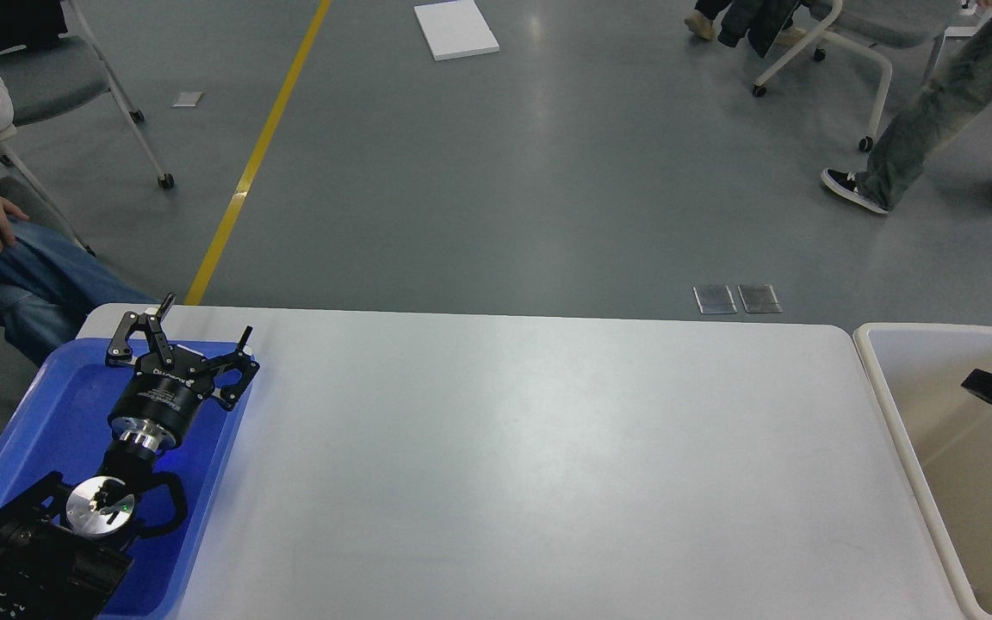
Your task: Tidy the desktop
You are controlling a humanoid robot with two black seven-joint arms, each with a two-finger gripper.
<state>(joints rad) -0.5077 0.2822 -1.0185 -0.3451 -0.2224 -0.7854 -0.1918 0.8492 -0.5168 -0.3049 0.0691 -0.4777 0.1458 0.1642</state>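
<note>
unreadable lettering on left gripper

A single head-mounted camera looks forward and steeply down from just behind the near edge of the bench, which fills the lower half of the frame at close range; beyond its far edge, grey floor recedes toward distant chairs

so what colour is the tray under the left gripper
Blue tray, clearest in the head view.
</note>
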